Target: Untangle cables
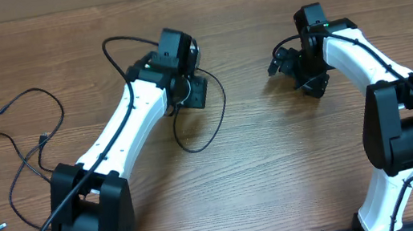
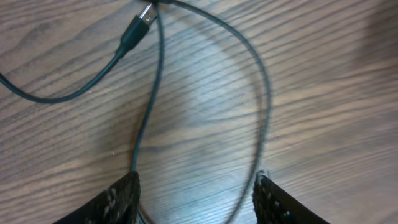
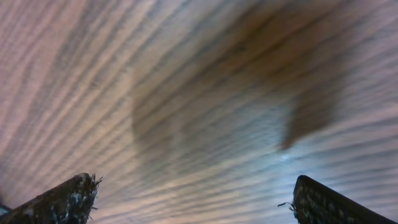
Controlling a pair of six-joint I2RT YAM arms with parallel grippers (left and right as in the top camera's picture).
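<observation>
Two hands released above one wood bench (image 1: 281, 186), cables loose.

Overhead: two arms, two hands. Left hand (image 1: 191, 93) over one black cable loop (image 1: 223, 101) near mid-bench; right hand (image 1: 290, 67) well apart, over bare wood. More cables (image 1: 59, 112) sprawled far left, three silvery plug tips (image 1: 2, 110) showing, strand count unclear. Left wrist: two fingers (image 2: 121, 199) spread, clamping nothing; two loop strands between them, one plug tip near top edge. Right wrist: two fingers (image 3: 62, 202) wide apart, wood grain between.
</observation>
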